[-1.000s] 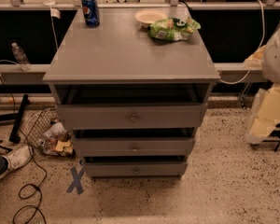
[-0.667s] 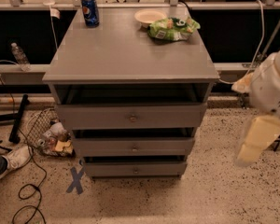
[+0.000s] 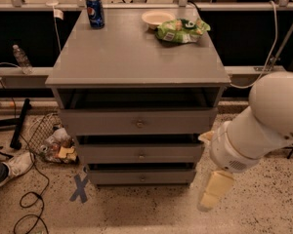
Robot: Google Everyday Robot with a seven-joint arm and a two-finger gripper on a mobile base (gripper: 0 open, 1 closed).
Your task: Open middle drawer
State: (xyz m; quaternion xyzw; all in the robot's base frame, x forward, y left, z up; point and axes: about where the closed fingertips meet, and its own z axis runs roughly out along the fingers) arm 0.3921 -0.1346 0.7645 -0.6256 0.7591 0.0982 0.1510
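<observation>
The grey cabinet point(image 3: 136, 62) has three drawer fronts, each with a small round centre knob. The middle drawer point(image 3: 112, 153) is the second front down, with its knob point(image 3: 141, 155) at the centre; it sits nearly flush with a dark gap above it. The taller top drawer point(image 3: 102, 122) is above it and the slim bottom drawer point(image 3: 112, 177) is below it. My white arm point(image 3: 263, 126) reaches in from the right. The gripper point(image 3: 213, 191), cream-coloured, hangs low to the right of the cabinet, level with the bottom drawer and apart from it.
On the cabinet top stand a blue soda can point(image 3: 95, 12), a white bowl point(image 3: 157, 17) and a green snack bag point(image 3: 182, 29). On the floor to the left are a wire basket of rubbish point(image 3: 51, 141), a shoe point(image 3: 10, 167), cables and a blue tape X point(image 3: 80, 187).
My arm has swung in from the right edge, down and left toward the cabinet's right side. The drawers have not moved.
</observation>
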